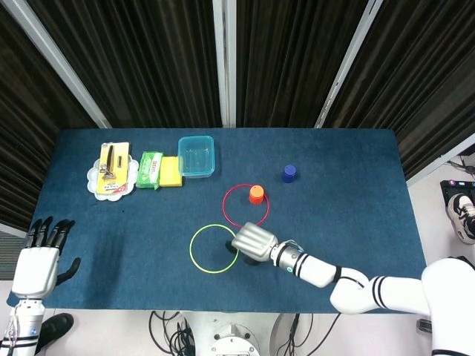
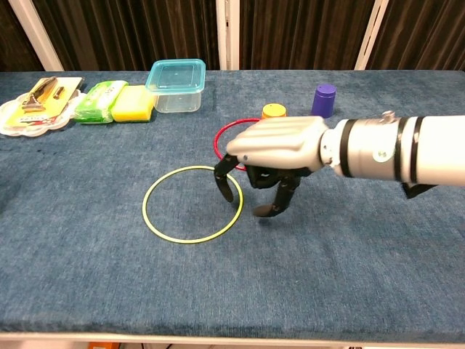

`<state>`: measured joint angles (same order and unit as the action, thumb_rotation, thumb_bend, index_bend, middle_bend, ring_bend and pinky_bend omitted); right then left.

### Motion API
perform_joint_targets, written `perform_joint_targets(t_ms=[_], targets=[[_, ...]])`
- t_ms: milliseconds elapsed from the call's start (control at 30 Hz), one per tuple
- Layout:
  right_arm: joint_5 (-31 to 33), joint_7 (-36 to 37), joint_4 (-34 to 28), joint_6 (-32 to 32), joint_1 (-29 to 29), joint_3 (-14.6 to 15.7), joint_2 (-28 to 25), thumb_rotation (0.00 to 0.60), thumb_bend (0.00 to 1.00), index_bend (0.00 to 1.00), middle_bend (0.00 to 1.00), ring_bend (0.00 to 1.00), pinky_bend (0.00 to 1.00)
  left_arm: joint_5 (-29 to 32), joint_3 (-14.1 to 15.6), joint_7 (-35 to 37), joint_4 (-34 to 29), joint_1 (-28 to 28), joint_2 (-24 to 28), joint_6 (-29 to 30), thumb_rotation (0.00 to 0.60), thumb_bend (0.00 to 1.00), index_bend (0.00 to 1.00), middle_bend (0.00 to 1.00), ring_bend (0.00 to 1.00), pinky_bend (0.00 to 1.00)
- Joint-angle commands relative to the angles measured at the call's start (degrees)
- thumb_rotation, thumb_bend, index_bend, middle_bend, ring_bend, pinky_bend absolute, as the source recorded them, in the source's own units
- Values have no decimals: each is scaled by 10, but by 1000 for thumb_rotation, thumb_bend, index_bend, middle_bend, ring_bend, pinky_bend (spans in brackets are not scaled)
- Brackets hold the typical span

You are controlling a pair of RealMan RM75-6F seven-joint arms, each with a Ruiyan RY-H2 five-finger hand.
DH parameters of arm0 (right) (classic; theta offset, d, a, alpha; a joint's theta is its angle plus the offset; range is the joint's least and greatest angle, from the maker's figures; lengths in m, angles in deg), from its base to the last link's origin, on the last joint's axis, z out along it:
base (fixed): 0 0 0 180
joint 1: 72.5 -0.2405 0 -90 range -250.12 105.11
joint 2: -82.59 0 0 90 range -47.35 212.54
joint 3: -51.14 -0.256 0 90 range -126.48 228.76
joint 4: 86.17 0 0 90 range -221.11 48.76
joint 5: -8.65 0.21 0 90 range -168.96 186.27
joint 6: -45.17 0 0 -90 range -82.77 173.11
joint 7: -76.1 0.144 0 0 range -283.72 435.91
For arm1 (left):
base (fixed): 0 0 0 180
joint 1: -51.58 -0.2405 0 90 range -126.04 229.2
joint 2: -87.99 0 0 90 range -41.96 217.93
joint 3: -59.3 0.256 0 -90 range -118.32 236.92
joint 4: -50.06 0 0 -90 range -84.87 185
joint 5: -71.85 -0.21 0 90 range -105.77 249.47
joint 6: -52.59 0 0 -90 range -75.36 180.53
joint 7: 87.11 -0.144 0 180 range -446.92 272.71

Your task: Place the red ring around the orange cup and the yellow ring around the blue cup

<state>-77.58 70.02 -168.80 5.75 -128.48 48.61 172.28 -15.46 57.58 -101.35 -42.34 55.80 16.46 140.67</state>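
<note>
Blue table [image 1: 356, 200] — right hand [image 2: 270, 156] over yellow ring [image 2: 163, 225].

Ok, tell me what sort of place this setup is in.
Probably a robotics lab test bench: a blue cloth-covered table, dark curtain panels on a white frame behind, and loose cables on the floor under the table.

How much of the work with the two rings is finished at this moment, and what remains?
Done: the red ring lies around the orange cup. In hand: the right hand hovers over the right edge of the yellow ring, fingers apart, holding nothing yet. Left: the yellow ring must go around the blue cup, which stands alone. The left hand is idle.
</note>
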Motion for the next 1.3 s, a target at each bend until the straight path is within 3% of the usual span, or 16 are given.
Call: perform_joint_targets(t_ms=[33,633,933,1300], targets=[[1,-9,16,-3,-3,-2,15,600,242,431,989,1000,1000,1,0,2,1,0,0,0,600,264,123,124,5,0],[8,-17,45,6,-9,4,45,600,275,474,989,1000,1000,5,0,19,16,0,-6,-6,600,263,123,124,6,0],[9,-21,61,-11,-1,6,63,600,325,588,989,1000,1000,6,0,26,23,-1,-8,-8,600,263,123,124,6,0],[21,-2,24,-47,19,-11,18,600,348,638,989,1000,1000,3,0,30,25,-2,-6,-5,600,263,123,124,5,0]])
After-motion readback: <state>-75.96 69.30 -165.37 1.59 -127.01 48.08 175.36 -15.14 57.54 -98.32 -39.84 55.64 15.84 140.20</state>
